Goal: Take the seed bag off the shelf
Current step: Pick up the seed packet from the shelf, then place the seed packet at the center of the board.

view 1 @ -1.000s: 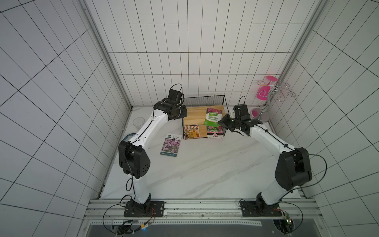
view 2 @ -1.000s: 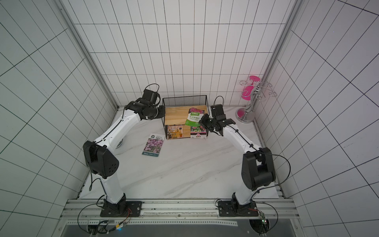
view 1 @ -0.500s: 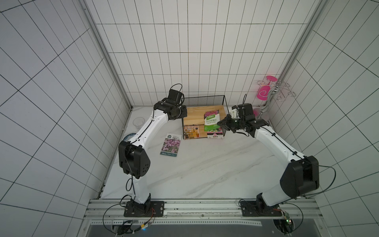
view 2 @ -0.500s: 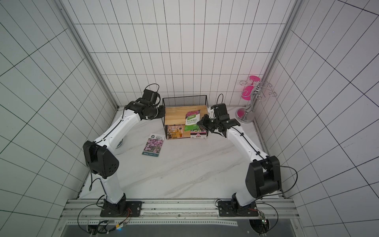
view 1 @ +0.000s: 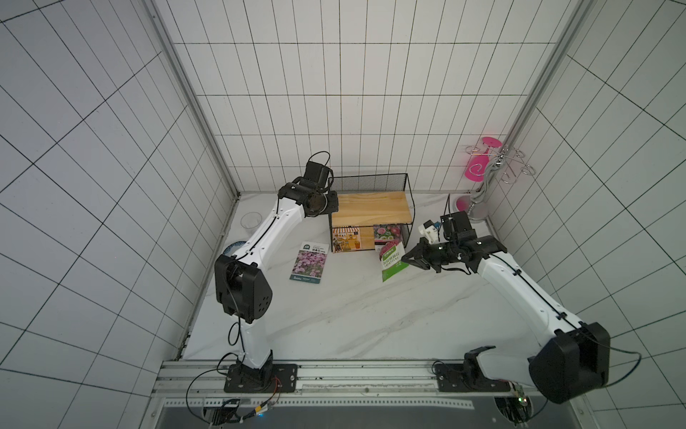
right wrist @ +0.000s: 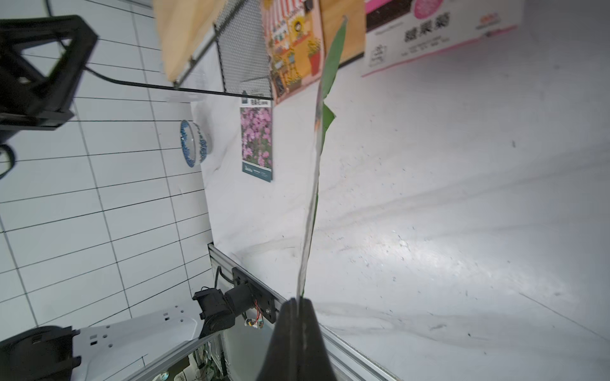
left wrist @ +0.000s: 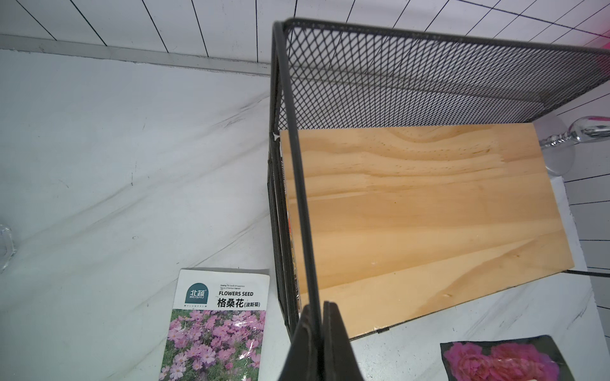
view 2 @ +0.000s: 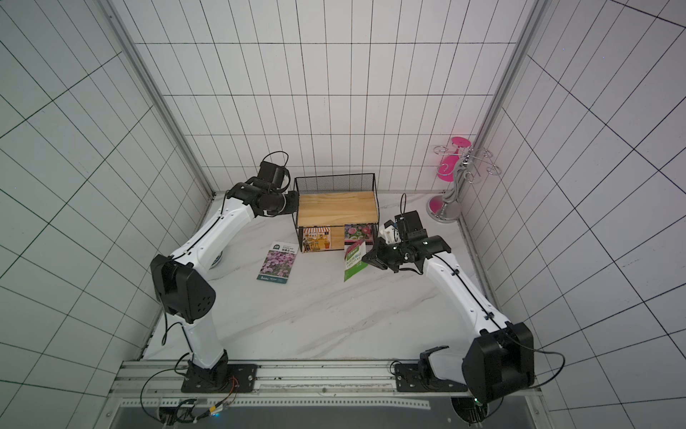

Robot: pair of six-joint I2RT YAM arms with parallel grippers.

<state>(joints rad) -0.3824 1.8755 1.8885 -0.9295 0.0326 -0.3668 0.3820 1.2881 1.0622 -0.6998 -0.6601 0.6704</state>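
Seed bag [view 1: 393,263] pinched edgewise, clear of shelf [view 1: 373,208]

The left arm [view 1: 267,237] is hiding most of the blue-rimmed bowl [view 1: 232,246]; the shelf [view 1: 373,207] is covering the top of the rose packet [view 1: 387,232].

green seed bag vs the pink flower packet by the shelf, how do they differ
Colour: the green seed bag is mostly green with white lettering; the flower packet has a white top over a pink flower photo.
Pose: the green seed bag is pinched in the right pincer and tilted; the flower packet lies flat on the table, untouched.
Shared: both are flat printed packets, off the shelf.
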